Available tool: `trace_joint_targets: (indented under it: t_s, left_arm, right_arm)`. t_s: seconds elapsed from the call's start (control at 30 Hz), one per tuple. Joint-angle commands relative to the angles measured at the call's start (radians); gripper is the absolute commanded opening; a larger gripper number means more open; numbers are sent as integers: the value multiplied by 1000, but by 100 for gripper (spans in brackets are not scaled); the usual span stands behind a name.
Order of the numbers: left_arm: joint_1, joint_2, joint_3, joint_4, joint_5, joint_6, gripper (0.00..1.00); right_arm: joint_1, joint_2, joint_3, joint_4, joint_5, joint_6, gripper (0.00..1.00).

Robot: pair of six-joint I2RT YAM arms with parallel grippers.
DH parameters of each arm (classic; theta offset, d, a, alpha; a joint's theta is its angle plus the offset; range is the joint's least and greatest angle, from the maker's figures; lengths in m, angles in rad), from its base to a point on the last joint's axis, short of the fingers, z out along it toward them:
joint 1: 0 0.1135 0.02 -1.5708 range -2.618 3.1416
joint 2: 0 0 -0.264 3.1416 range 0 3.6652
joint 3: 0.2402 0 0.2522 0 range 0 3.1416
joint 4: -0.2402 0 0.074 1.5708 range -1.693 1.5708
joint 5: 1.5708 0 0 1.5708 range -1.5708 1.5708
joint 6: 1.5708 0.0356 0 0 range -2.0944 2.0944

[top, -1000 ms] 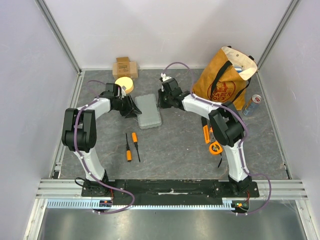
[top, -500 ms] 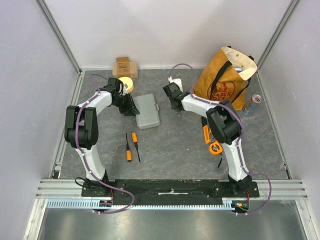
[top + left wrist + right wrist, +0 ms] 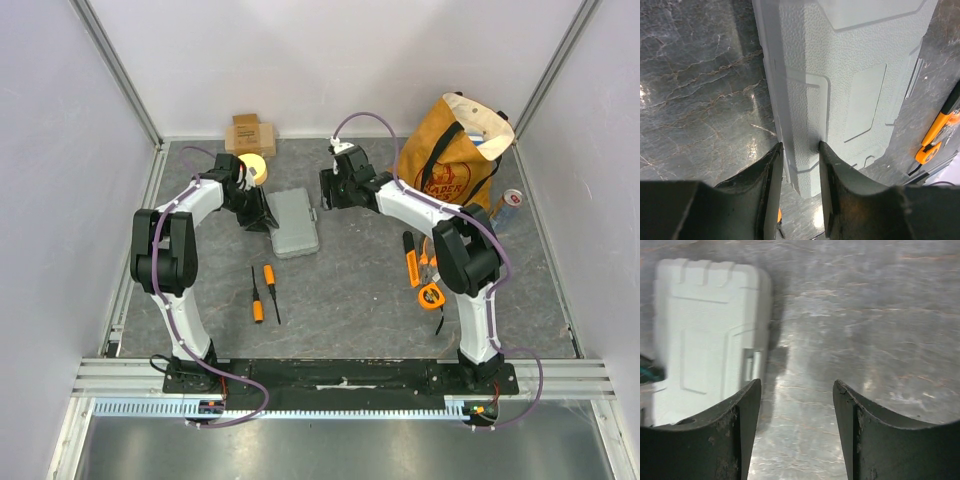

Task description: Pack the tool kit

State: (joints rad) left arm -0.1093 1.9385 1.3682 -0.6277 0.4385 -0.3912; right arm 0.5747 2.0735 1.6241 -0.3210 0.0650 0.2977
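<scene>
The grey tool kit case (image 3: 296, 222) lies closed on the dark table, lid up. My left gripper (image 3: 265, 218) is at its left edge. In the left wrist view the gripper (image 3: 800, 159) is closed on the case's edge (image 3: 840, 90), one finger outside and one on the lid. My right gripper (image 3: 323, 192) hovers open and empty off the case's far right corner. In the right wrist view the gripper (image 3: 796, 390) is over bare table, with the case (image 3: 710, 335) to its left. Two orange-and-black screwdrivers (image 3: 262, 292) lie in front of the case.
More orange-and-black tools (image 3: 412, 262) and a tape measure (image 3: 432, 296) lie by the right arm. An orange-brown tote bag (image 3: 450, 155) and a can (image 3: 505, 210) stand at the back right. A cardboard box (image 3: 249, 135) and a yellow tape roll (image 3: 250, 168) sit at the back left.
My right gripper left the case's right edge, swung right, then came back toward its far right corner. The left gripper stayed on the case's left edge; the case shifted slightly.
</scene>
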Motion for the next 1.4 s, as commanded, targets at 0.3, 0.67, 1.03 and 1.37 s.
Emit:
trace_joint_targets:
  t_s: [0.3, 0.67, 1.03, 1.37]
  left_arm:
    - [-21, 65, -11, -49, -75, 80, 40]
    - [-21, 65, -21, -46, -75, 81, 40]
    - [-21, 68, -29, -44, -73, 86, 40]
    - [-23, 63, -27, -46, -72, 86, 40]
  right_arm:
    - [-3, 80, 40, 109, -349, 55, 64]
    - [-10, 103, 26, 80, -258, 70, 46]
    - [-19, 109, 19, 91, -234, 84, 46]
    - [-21, 165, 51, 123, -315, 126, 25]
